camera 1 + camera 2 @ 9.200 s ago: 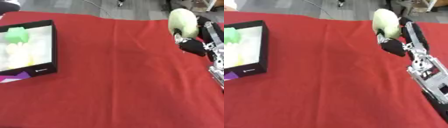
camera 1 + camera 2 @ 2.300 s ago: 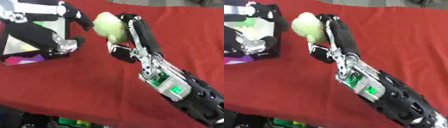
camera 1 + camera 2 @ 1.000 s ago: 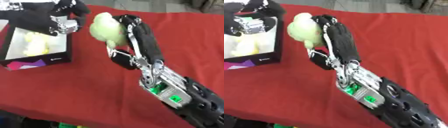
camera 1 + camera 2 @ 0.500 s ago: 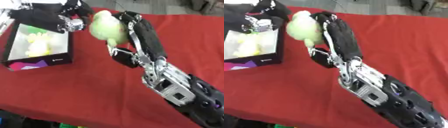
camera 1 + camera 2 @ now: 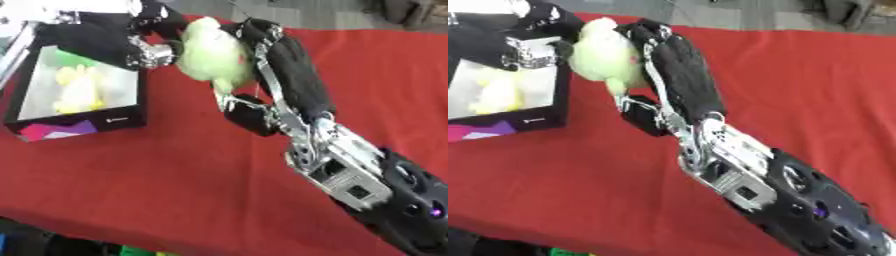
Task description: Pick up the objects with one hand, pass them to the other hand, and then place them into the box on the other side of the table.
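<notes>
Here your pale green object (image 5: 210, 52), rounded and soft-looking with a narrower top, is up in the air above the red tablecloth (image 5: 157, 175), just beside the far right corner of the black box (image 5: 80, 122). No writing shows on it. The only mark to be seen is a small white label on the box's front wall, too small to read, next to a patch of pink and purple print at the box's lower left corner.

Your right hand (image 5: 262, 55) has the object: its black fingers curl over the top and down the right side, and the thumb sits below, under the object's lower end. The right forearm runs away from it down to the lower right of the view, black with a silver wrist section.

Your left hand (image 5: 140, 35) is at the object's left side, touching or very nearly touching it, over the box's right wall. Whether its fingers are curled or straight you cannot tell from these views.

Inside the box, on its white floor, lie several yellow and pale green things (image 5: 74, 90), their shapes not clear.
</notes>
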Controlling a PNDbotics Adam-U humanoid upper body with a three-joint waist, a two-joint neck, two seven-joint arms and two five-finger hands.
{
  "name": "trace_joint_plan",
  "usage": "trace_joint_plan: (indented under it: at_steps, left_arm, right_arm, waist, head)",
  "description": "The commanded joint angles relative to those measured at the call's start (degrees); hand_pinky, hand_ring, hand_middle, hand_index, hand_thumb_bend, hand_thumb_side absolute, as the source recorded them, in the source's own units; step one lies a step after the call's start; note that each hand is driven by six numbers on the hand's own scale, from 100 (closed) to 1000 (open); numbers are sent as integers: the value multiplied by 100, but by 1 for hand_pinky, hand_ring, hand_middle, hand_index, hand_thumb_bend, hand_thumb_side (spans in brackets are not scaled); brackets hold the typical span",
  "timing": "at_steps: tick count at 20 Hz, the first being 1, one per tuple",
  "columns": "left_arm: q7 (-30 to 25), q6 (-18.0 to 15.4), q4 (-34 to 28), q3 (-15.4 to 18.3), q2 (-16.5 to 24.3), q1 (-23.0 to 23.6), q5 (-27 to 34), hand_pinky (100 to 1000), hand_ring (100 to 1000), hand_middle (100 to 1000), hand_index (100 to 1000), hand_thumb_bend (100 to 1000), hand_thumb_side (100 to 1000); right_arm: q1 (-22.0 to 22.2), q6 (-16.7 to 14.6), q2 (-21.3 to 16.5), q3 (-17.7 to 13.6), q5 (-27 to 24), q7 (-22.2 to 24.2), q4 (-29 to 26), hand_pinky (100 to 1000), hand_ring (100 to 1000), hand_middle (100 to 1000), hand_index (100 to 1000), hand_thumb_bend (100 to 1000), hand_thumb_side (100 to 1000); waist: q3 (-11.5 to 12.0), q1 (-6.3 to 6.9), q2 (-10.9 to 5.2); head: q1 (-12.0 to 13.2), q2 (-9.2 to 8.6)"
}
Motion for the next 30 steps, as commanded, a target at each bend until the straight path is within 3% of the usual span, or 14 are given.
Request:
trace_joint_plan:
  at_steps: [1, 22, 26, 30]
  left_arm:
    - [-174, 167, 0, 36, 59, -130, -103, 1000, 964, 816, 950, 100, 710]
    - [-258, -15, 328, -165, -144, -267, -221, 1000, 969, 819, 950, 130, 797]
    - [-258, -104, 412, -240, -187, -291, -218, 1000, 971, 819, 950, 151, 825]
    - [-258, -222, 467, -325, -216, -295, -129, 1000, 975, 820, 948, 195, 911]
  right_arm:
    - [-106, -60, -69, -22, 90, -2, -121, 677, 481, 454, 532, 100, 100]
    - [-169, -447, -50, 55, 209, 31, -121, 684, 485, 456, 534, 100, 100]
    - [-179, -536, -60, 69, 229, 67, -121, 686, 486, 456, 535, 100, 100]
    - [-187, -636, -72, 75, 234, 115, -121, 687, 487, 457, 535, 100, 100]
  waist:
    - [2, 40, -143]
    - [-3, 59, -126]
    - [-4, 61, -126]
    - [-5, 67, -122]
  head:
    - [28, -40]
    - [64, 2]
    - [70, 13]
    - [71, 22]
